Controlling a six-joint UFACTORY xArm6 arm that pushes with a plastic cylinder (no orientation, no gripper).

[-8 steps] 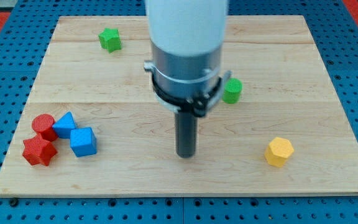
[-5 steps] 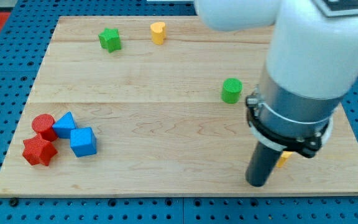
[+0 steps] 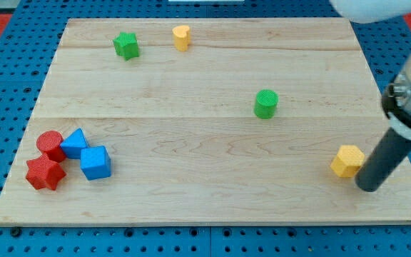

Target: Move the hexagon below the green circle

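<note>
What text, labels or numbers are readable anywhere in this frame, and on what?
None. No words, numbers, brands or signs show in the camera view.
The wooden board is bare wood grain.
The yellow hexagon, green circle, green star and the other blocks carry no markings.
The arm's rod is plain dark; my tip sits just to the view's right of the yellow hexagon.
</note>
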